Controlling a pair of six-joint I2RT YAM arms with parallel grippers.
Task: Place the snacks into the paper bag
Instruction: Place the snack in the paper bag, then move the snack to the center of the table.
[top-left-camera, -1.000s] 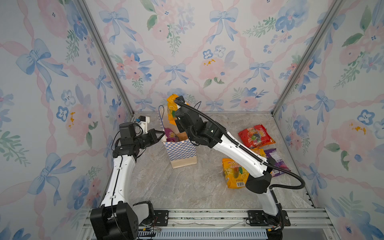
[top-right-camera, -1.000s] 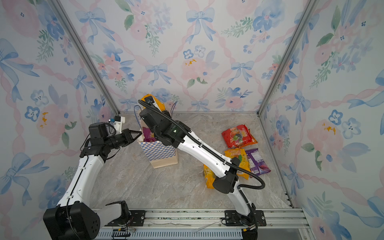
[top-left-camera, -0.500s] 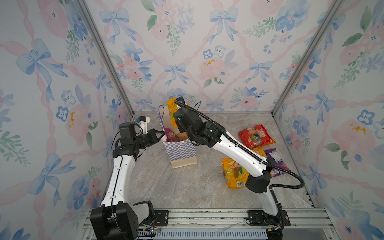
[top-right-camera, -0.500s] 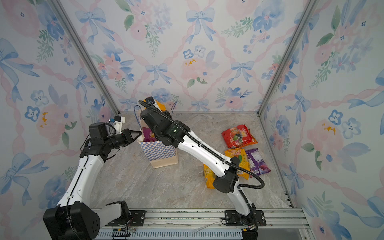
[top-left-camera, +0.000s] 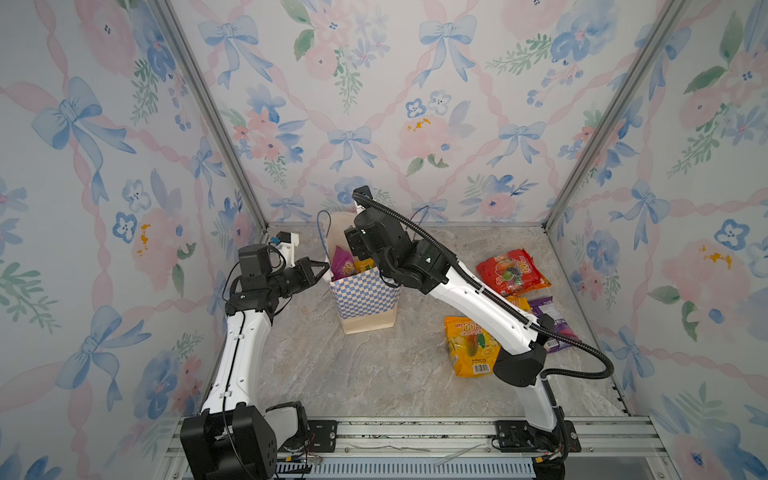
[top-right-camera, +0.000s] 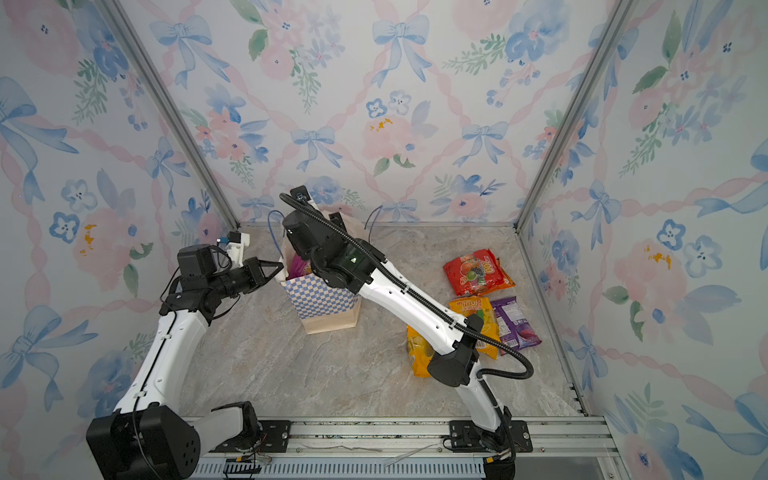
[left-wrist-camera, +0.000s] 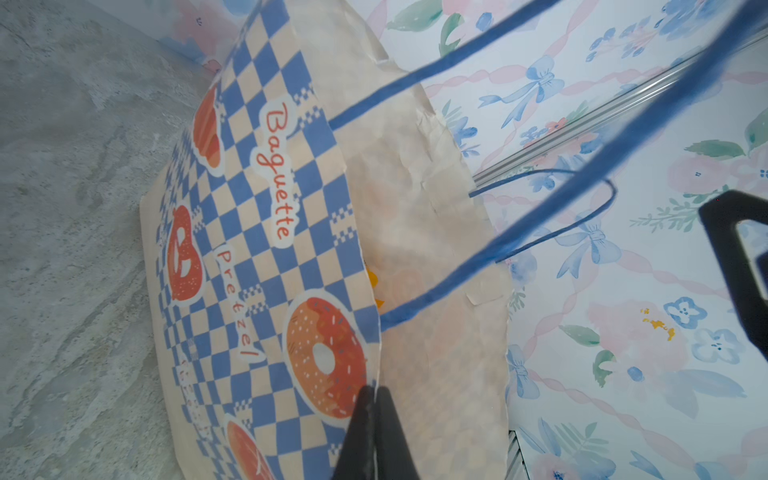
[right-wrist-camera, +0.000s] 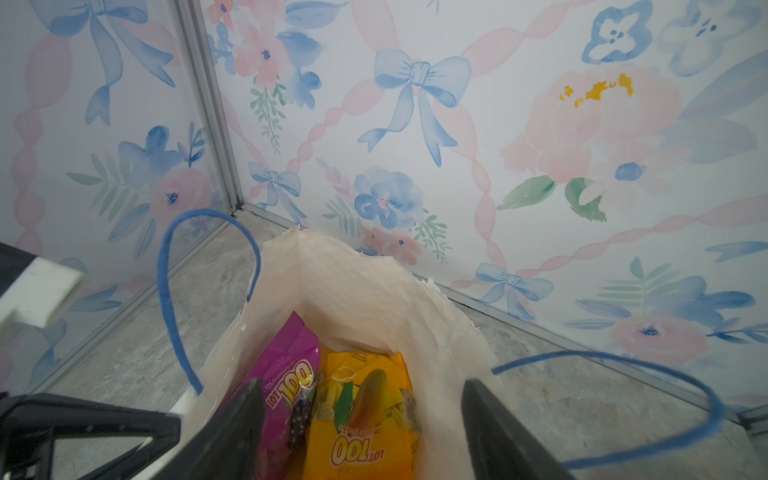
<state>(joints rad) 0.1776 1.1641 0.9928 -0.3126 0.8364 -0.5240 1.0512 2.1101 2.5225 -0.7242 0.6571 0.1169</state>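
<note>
The checkered paper bag (top-left-camera: 365, 295) (top-right-camera: 322, 297) stands upright at the middle back. My left gripper (top-left-camera: 326, 266) (left-wrist-camera: 374, 390) is shut on the rim of its left wall. My right gripper (right-wrist-camera: 361, 399) hangs open over the bag's mouth, with nothing between its fingers. Inside the bag lie a purple "100" pack (right-wrist-camera: 291, 382) and a yellow "100" pack (right-wrist-camera: 365, 415). On the floor to the right lie a red pack (top-left-camera: 513, 270), a yellow pack (top-left-camera: 469, 345), a purple packet (top-left-camera: 552, 320) and a second yellow pack (top-left-camera: 517, 302), half hidden by my right arm.
The bag's blue cord handles (right-wrist-camera: 166, 291) (right-wrist-camera: 665, 436) stick up on both sides of its mouth. Floral walls close in the left, back and right. A metal rail (top-left-camera: 395, 428) runs along the front edge. Marble floor (top-left-camera: 353, 374) lies in front of the bag.
My right gripper has opened, and the yellow pack it held above the bag has dropped inside. The left gripper has kept its hold on the rim.
</note>
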